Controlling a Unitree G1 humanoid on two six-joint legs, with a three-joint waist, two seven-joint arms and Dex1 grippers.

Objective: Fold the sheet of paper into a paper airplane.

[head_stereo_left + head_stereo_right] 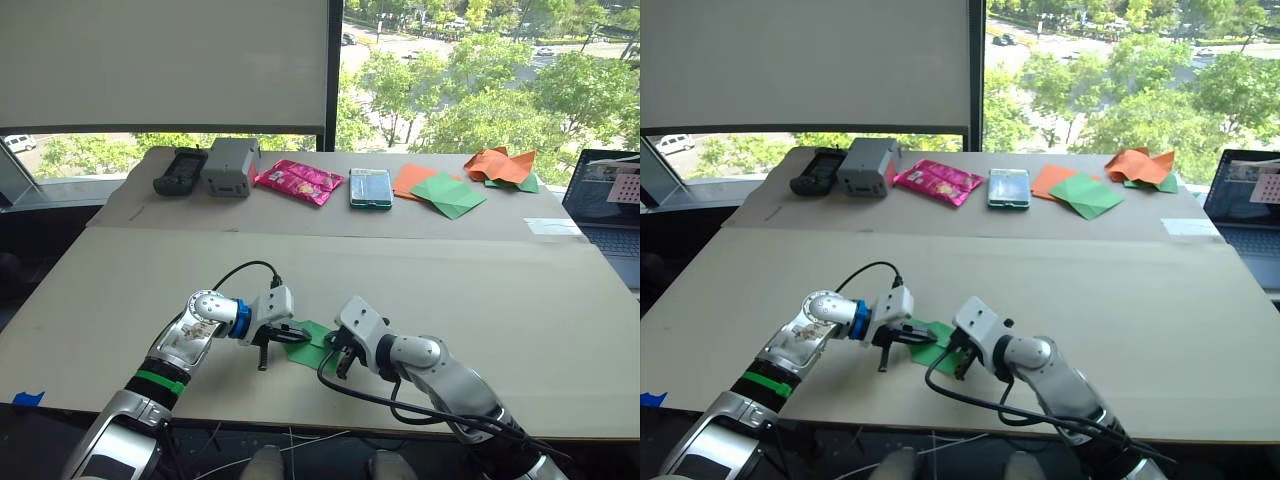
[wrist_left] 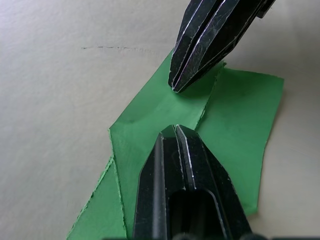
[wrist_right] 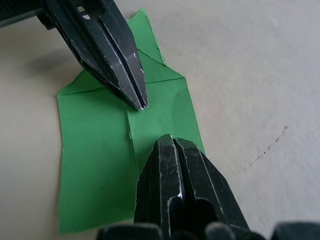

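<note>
The paper [image 1: 312, 346] lies on the table [image 1: 520, 300] between my left gripper [image 1: 278, 338] and right gripper [image 1: 338, 352].

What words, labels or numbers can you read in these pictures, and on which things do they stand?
None can be read.
Pink packet: printing too small to read.
Laptop: screen content too blurred to read.
Grey box and the small flat box: no legible label.
Folded green paper: no writing.

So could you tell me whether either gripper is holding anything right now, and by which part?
Nothing is held: the left gripper and right gripper, both shut, point tips-down at the folded sheet of paper.
</note>
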